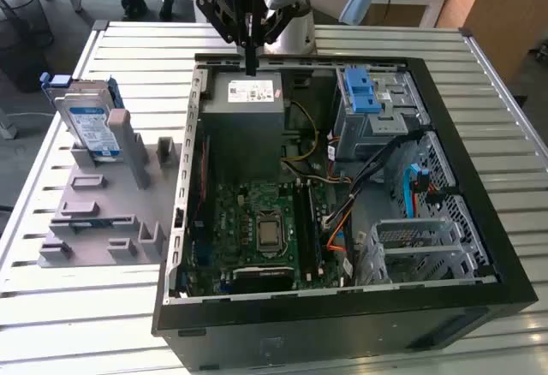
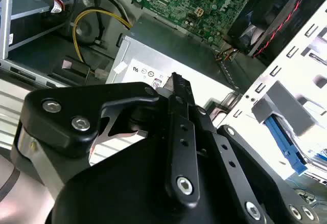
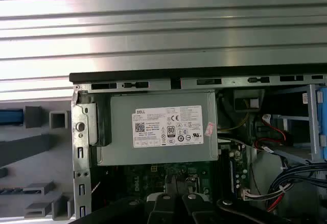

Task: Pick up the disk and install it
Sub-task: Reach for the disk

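1. Jaws: drawn together, nothing between them. They point straight down over the far edge of the power supply box (image 1: 248,105), inside the open computer case (image 1: 505,264). Cannot tell whether the tips touch the box
2. Both wrist views look past the jaws onto the box's white sticker (image 3: 166,128)
3. The case lies on its side, open face up; judged: this lets the bays be reached from above. The drive cage (image 1: 364,101) with its blue handle sits in the far corner, toward the exterior view's right
4. The disk (image 1: 90,127) is well apart from the jaws, outside the case at the exterior view's left. It stands on edge in a grey fixture (image 1: 103,212) on the slatted tabletop (image 1: 86,332); judged: upright so that its upper edge is free for a pinch from above
5. Disk appearance: flat, silver, with a white-and-blue label facing the exterior camera and a blue carrier around its edges. Not yet picked up
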### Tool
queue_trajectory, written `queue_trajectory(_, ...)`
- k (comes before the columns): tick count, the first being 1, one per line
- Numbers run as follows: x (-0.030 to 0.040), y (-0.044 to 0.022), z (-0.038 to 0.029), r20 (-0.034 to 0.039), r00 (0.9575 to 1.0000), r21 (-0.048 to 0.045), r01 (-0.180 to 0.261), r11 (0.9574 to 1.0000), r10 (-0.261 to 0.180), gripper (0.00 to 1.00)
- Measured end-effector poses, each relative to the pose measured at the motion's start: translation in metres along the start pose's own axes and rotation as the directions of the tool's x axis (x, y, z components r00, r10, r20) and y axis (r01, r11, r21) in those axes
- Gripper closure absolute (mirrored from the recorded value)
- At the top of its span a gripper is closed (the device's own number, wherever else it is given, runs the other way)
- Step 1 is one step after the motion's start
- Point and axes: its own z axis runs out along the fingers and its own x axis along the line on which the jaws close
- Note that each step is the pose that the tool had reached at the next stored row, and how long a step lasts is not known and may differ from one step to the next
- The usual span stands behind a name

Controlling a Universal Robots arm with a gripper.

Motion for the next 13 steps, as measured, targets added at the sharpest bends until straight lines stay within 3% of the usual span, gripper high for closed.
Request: queue_trajectory(13, 0.0044, -0.0001, -0.0001, 0.0001, 1.0000, -0.0001, 0.000, 1.0000, 0.000, 0.89)
